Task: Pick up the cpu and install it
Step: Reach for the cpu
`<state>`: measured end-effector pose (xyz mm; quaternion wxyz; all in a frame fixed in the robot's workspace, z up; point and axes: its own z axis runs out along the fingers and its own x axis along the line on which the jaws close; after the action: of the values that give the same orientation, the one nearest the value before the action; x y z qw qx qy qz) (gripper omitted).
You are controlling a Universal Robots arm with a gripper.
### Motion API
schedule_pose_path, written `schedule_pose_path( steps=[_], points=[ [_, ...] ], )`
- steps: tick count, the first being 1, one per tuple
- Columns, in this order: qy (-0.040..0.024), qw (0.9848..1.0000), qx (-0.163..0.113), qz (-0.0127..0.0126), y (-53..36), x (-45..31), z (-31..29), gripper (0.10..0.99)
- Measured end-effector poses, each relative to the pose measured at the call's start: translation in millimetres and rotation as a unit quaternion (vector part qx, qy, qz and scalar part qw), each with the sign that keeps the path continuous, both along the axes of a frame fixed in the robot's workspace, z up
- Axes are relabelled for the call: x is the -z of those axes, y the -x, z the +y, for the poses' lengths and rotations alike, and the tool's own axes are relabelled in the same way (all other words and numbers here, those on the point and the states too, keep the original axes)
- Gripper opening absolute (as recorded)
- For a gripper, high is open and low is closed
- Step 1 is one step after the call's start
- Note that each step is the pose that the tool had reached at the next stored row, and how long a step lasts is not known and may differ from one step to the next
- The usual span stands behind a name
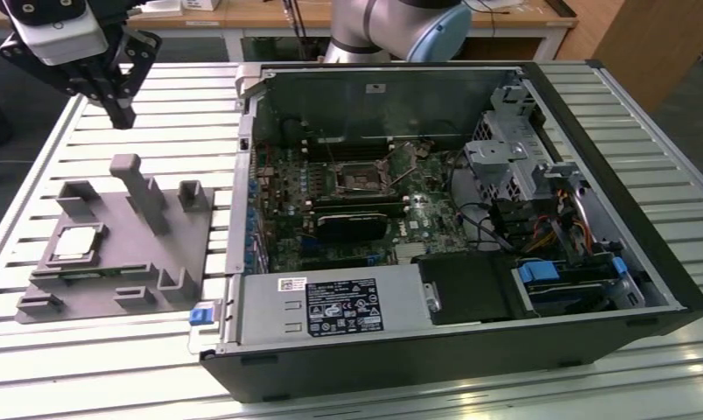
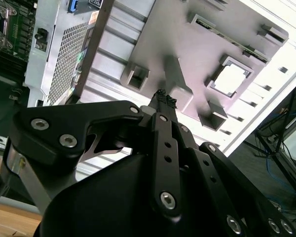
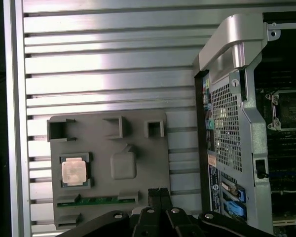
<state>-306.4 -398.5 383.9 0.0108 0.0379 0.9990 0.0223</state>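
Observation:
The cpu (image 1: 78,242) is a small pale square chip lying flat in a recess of the grey plastic fixture (image 1: 152,262) at the exterior view's left; both wrist views show the cpu (image 3: 73,171) (image 2: 230,80) too. My gripper (image 1: 120,112) hangs high above the table, over the fixture's side next to the case and well apart from the chip. Its fingers (image 3: 159,196) are pressed together, shut on nothing. The motherboard socket (image 1: 361,178) with its metal frame sits inside the open computer case (image 1: 631,262).
The fixture carries several upright posts (image 1: 141,188) and a green memory stick (image 3: 101,200) along one edge. The case's tall metal wall (image 3: 232,108) rises beside the fixture. Cables and drive bays (image 1: 538,188) crowd the case's right side in the exterior view. Slatted metal table (image 1: 165,114) lies around.

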Motion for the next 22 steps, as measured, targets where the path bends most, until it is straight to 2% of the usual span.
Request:
schedule_pose_path(
  steps=[22],
  points=[
    [0.0000, 1.0000, 0.000, 0.0000, 16.6, 0.3, 0.0, 0.106]
  ],
)
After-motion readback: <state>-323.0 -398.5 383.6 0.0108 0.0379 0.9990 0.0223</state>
